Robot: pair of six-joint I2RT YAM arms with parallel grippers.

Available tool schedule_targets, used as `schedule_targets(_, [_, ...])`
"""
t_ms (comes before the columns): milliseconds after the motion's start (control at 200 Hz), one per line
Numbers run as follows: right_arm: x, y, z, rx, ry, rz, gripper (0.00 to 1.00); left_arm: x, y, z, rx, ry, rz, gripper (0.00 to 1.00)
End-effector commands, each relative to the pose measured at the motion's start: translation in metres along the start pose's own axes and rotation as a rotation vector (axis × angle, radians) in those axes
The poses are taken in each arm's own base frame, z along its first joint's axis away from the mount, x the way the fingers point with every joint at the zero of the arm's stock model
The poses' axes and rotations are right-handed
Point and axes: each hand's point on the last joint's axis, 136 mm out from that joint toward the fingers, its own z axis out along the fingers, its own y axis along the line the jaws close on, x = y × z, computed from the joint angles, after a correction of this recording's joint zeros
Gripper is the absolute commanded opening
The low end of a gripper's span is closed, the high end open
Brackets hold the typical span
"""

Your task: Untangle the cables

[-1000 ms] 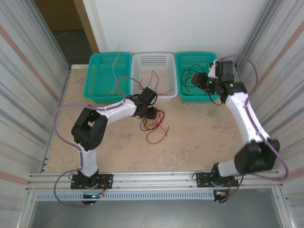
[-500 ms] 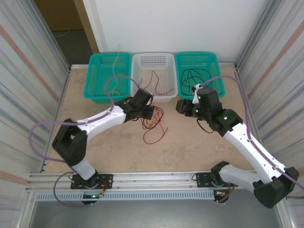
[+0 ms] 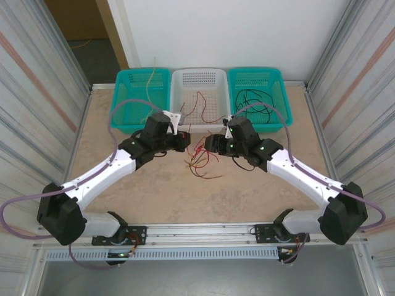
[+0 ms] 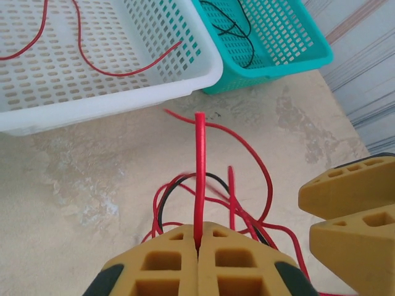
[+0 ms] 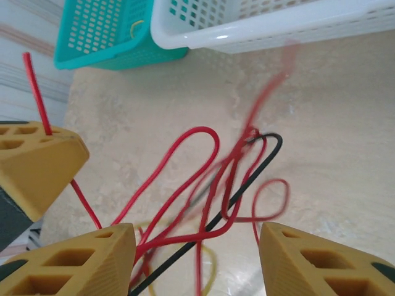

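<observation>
Between the arms, on the bench (image 3: 160, 197) just near the white basket (image 3: 200, 77), the cables (image 3: 200, 159) lie knotted. The left jaws pinch one red strand (image 4: 199, 172); the right jaws, spread over several loops, could grab them all and tighten the knot.

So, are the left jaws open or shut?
Shut on a red cable: in the left wrist view the left gripper's yellow pads meet, with the cable pinched between them.

The left arm (image 3: 105, 176) and right arm (image 3: 302, 179) are cased in white shells with black joints and bases — thick purple cables (image 3: 262, 104) are looped alongside each. The fingers (image 4: 166, 265) are moulded in ochre-yellow, pitted with rectangular recesses.
</observation>
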Motion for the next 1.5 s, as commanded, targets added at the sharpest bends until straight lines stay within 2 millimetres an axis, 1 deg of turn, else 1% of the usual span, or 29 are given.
schedule_targets(0, [0.0,0.011,0.009,-0.047,0.005,0.023,0.54,-0.005,-0.012,-0.011,0.118,-0.034,-0.059,0.0])
schedule_targets(55, [0.003,0.009,0.012,-0.043,0.013,0.024,0.49,-0.006,-0.013,-0.014,0.142,-0.046,-0.08,0.0])
schedule_targets(95, [0.006,0.007,0.014,-0.037,0.019,0.029,0.44,-0.006,-0.012,-0.015,0.152,-0.054,-0.089,0.0])
schedule_targets(160, [0.01,0.004,0.016,-0.03,0.03,0.031,0.42,-0.007,-0.012,-0.018,0.156,-0.064,-0.091,0.0])
schedule_targets(281, [0.014,0.002,0.009,0.008,0.033,-0.006,0.45,-0.004,-0.008,-0.018,0.139,-0.047,-0.081,0.0])
schedule_targets(396, [0.019,0.01,-0.002,0.03,0.034,-0.084,0.51,0.001,-0.007,-0.017,0.144,-0.034,-0.074,0.0])
schedule_targets(511, [0.025,0.018,-0.007,0.062,0.044,-0.168,0.53,0.003,-0.008,-0.017,0.155,-0.027,-0.07,0.0])
schedule_targets(621, [0.024,0.014,-0.008,0.124,0.043,-0.197,0.52,0.006,-0.011,-0.018,0.174,-0.017,-0.064,0.0])
schedule_targets(691, [0.018,0.007,-0.009,0.164,0.02,-0.193,0.52,0.007,-0.013,-0.019,0.185,-0.016,-0.058,0.0])
schedule_targets(736, [0.016,0.006,-0.01,0.161,0.017,-0.183,0.51,0.008,-0.013,-0.019,0.186,-0.017,-0.055,0.0])
schedule_targets(872, [0.014,0.023,-0.008,0.078,0.017,-0.193,0.51,0.01,-0.012,-0.021,0.187,-0.015,-0.05,0.0])
schedule_targets(1002, [0.019,0.039,-0.008,0.027,0.044,-0.264,0.52,0.011,-0.011,-0.021,0.183,-0.011,-0.044,0.0])
schedule_targets(1142, [0.022,0.045,-0.011,0.053,0.052,-0.322,0.55,0.014,-0.012,-0.019,0.191,0.003,-0.045,0.0])
schedule_targets(1227, [0.025,0.043,-0.006,0.077,0.064,-0.328,0.56,0.015,-0.013,-0.018,0.197,0.009,-0.049,0.0])
schedule_targets(1318, [0.029,0.033,0.004,0.126,0.087,-0.308,0.55,0.014,-0.014,-0.018,0.203,0.002,-0.051,0.0])
schedule_targets(1443, [0.038,0.023,0.014,0.143,0.111,-0.28,0.48,0.01,-0.015,-0.022,0.205,-0.012,-0.051,0.0])
schedule_targets(1493, [0.041,0.021,0.017,0.14,0.116,-0.267,0.43,0.007,-0.015,-0.024,0.207,-0.019,-0.053,0.0])
